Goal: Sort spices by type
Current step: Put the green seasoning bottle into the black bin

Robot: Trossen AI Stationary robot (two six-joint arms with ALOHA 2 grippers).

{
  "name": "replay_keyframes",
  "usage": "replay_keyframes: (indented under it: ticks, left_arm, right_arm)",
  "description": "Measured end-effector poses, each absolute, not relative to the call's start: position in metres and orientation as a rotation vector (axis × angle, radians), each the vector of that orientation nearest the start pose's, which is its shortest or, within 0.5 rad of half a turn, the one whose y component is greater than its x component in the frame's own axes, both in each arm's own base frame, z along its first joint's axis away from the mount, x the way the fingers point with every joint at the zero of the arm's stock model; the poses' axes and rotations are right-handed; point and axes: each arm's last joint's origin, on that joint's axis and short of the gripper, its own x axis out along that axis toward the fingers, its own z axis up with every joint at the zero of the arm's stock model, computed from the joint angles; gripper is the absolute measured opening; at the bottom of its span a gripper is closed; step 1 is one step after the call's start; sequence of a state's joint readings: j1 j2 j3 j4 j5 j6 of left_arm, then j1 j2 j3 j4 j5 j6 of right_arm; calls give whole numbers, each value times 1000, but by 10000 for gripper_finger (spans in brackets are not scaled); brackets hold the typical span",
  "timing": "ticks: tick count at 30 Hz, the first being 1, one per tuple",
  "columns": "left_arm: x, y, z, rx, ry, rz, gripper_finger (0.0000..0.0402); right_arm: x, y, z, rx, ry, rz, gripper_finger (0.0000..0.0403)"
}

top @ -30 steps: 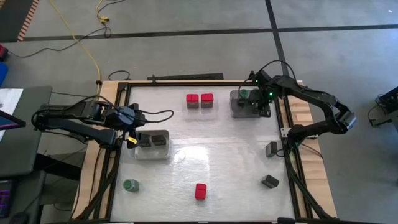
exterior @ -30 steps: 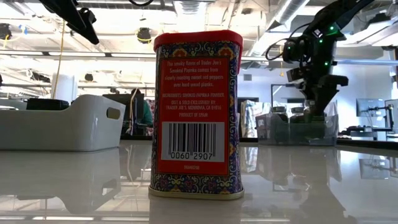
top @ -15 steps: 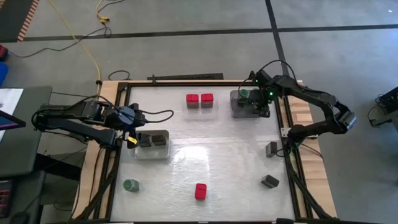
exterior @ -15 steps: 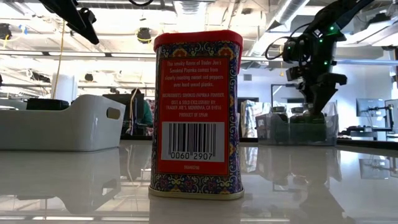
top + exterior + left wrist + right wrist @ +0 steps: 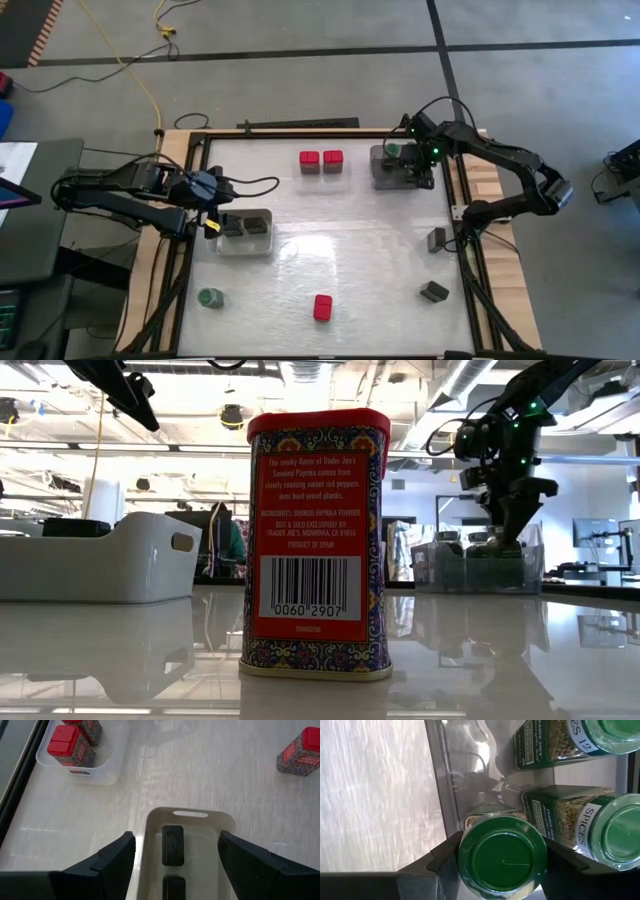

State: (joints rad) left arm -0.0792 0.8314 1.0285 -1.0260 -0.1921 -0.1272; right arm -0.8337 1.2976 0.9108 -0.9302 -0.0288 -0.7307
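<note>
My right gripper (image 5: 405,168) stands inside the clear tray (image 5: 381,178) at the table's far right, shut on a green-lidded jar (image 5: 502,857). Two more green-lidded jars (image 5: 615,832) stand beside it in the tray. My left gripper (image 5: 224,216) hovers open and empty over the grey tray (image 5: 262,243) at the left. That tray holds two dark tins (image 5: 173,845). Two red tins (image 5: 321,160) stand at the far middle, and one red tin (image 5: 322,307) at the near middle. A green-lidded jar (image 5: 210,298) stands at the near left, and two dark tins (image 5: 436,240) at the right. My right gripper pinches the jar by its green lid (image 5: 470,865), one finger on each side. The fingers come from above, pointing down. The jar stands upright inside the clear tray; whether its base is on the tray floor I cannot tell.
The two far red tins sit in a clear tray (image 5: 107,772). The near red tin (image 5: 318,540) fills the middle of the low view. The table's middle (image 5: 350,240) is bare between the trays.
My right gripper has stayed at the same height with the green-lidded jar, in the clear tray, and kept all but still.
</note>
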Motion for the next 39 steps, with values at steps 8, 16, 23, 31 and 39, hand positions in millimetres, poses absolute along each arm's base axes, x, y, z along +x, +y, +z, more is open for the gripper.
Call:
replay_keyframes:
  ticks: [8,16,23,31,39]
  left_arm:
    - [136,-5,334,-8,813,159,269]
    - [136,-5,335,-2,811,171,269]
    - [136,-4,335,4,810,186,269]
    - [136,-4,335,4,810,186,269]
    - [136,-4,335,5,810,186,269]
  right_arm:
    - [151,-164,227,-47,1366,-194,240]
    - [151,-164,227,-49,1366,-193,240]
    - [151,-164,227,-52,1361,-195,240]
    - [151,-165,227,-53,1359,-197,259]
    - [151,-164,227,-54,1361,-197,276]
